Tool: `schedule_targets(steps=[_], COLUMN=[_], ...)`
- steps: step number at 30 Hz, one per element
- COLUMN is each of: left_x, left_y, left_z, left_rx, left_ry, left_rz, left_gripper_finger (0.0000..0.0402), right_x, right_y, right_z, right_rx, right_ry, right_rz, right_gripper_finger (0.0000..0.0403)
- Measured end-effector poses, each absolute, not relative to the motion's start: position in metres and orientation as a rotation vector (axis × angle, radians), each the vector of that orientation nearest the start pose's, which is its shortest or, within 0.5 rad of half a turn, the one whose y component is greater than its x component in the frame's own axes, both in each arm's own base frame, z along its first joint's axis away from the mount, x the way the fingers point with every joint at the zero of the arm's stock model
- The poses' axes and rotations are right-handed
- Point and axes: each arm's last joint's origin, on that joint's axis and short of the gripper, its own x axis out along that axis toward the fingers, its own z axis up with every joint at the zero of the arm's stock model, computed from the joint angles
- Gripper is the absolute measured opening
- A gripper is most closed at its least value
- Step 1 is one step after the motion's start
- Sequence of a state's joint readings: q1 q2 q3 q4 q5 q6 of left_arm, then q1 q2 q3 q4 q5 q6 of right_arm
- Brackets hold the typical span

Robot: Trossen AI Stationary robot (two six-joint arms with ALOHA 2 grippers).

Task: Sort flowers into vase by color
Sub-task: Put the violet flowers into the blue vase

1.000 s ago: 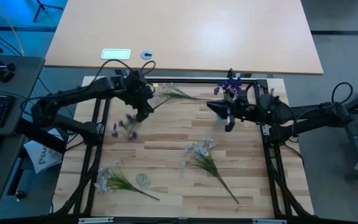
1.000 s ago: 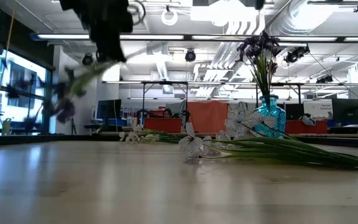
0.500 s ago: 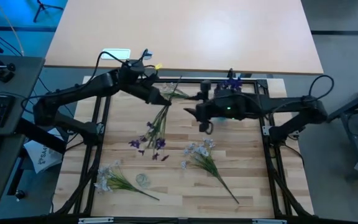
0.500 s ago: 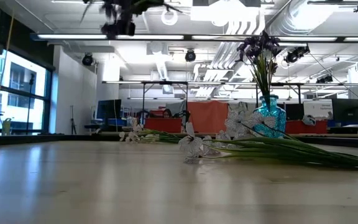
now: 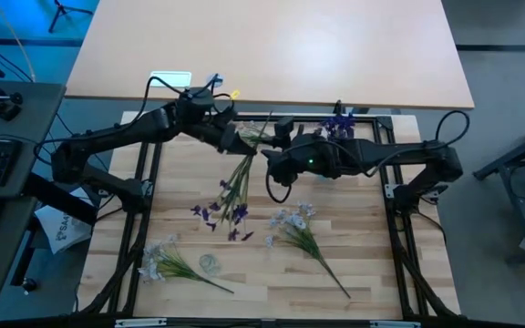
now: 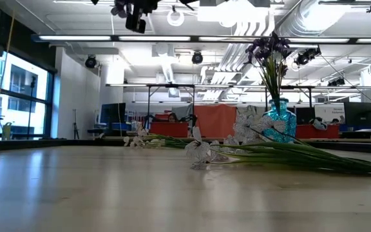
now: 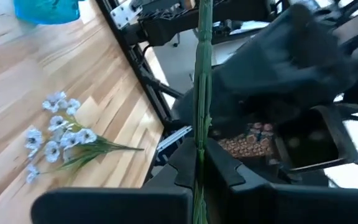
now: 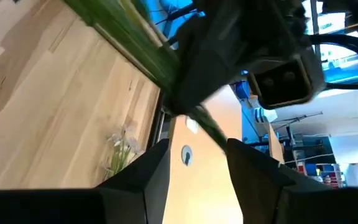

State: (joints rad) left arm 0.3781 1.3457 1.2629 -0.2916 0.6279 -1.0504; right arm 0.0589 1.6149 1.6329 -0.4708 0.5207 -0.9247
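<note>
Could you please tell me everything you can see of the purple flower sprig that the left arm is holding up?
The purple sprig is slim and looks artificial: long green stems ending in small dark purple blooms. It is off the wood, roughly level, stem ends toward the back and blooms toward the front. The left gripper is shut on the stem end, which runs straight between its fingers in the left wrist view. The right gripper, open, is right beside the stems, which cross in front of its fingers.

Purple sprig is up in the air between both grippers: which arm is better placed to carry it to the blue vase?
Right. The left gripper holds the purple sprig by its stem, but the right gripper is at that stem, open, and the blue vase stands on its side.
</note>
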Motion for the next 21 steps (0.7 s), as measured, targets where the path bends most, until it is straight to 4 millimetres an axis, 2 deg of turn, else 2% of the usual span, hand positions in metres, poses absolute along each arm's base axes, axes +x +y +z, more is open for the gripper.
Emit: schedule_targets(steps=[15, 21], left_x=[0.286, 0.287], left_y=[0.082, 0.081], left_z=[0.366, 0.367], left_rx=[-1.243, -1.219], left_ry=[0.461, 0.441], left_rz=[-0.08, -0.066], left_gripper_finger=[0.0, 0.0], right_x=[0.363, 0.365], right_y=[0.008, 0.008], right_z=[0.39, 0.388], right_rx=[-1.067, -1.067], right_ry=[0.603, 0.605], right_rz=[-0.192, -0.187], right_gripper_finger=[0.0151, 0.0111])
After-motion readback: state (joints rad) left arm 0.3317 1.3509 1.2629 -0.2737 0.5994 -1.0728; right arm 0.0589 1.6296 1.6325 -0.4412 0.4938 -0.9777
